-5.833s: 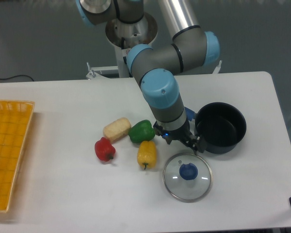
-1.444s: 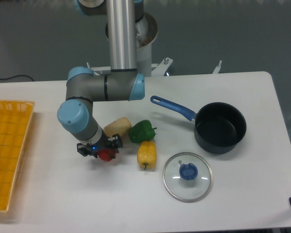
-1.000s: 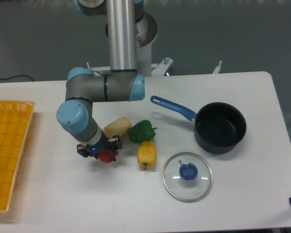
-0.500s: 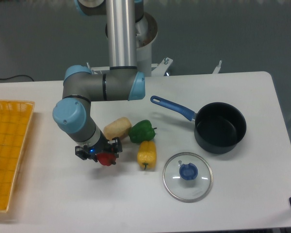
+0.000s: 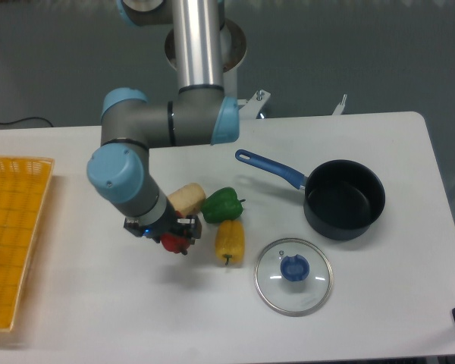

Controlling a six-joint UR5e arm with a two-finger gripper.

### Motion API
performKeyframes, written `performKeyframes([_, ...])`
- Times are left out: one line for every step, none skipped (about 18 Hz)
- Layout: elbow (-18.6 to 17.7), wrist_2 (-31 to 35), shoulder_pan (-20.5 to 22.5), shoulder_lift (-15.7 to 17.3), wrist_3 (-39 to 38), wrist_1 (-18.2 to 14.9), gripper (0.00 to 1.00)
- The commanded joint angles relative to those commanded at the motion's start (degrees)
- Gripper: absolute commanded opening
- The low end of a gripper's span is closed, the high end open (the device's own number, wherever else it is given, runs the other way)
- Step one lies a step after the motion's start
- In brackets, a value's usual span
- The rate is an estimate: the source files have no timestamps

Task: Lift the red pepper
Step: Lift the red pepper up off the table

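— Gripper (image 5: 169, 236) state?
— Closed on the red pepper (image 5: 172, 243), left of centre in the frame; its fingers and the wrist hide most of the fruit.
— Is it off the table (image 5: 379, 152)?
— Hard to tell; a faint shadow lies below it. The yellow pepper (image 5: 229, 240) sits just to its right.

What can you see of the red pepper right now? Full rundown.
The red pepper is small, glossy and red, mostly hidden under the gripper, whose fingers are closed on it. Only its lower part shows. It seems lifted slightly off the white table, though contact is hard to judge. It sits left of the yellow pepper, apart from it.
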Motion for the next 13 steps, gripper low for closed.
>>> performKeyframes([0.0, -0.1, 1.1, 0.4, 3.3, 0.0, 0.55])
performKeyframes([0.0, -0.2, 1.8, 1.1, 5.7, 0.0, 0.55])
performKeyframes([0.0, -0.2, 2.7, 1.5, 7.3, -0.1, 0.55])
performKeyframes([0.0, -0.3, 3.8, 1.8, 8.7, -0.3, 0.55])
performKeyframes([0.0, -0.2, 4.7, 1.9, 10.7, -1.1, 0.55])
performKeyframes([0.0, -0.3, 5.6, 2.4, 13.4, -2.1, 0.55])
performKeyframes([0.0, -0.3, 6.4, 2.9, 16.4, -2.5, 0.55])
performKeyframes([0.0, -0.4, 6.9, 3.2, 19.2, -2.7, 0.55])
performKeyframes([0.0, -0.7, 7.4, 3.3, 21.5, -2.8, 0.55])
performKeyframes([0.0, -1.2, 7.9, 3.3, 23.1, -2.8, 0.55])
performKeyframes([0.0, -2.1, 8.4, 3.3, 24.3, -2.7, 0.55])
performKeyframes([0.0, -2.7, 8.9, 3.4, 25.0, -2.8, 0.55])
performKeyframes([-0.1, -2.8, 9.1, 3.6, 25.1, -2.8, 0.55])
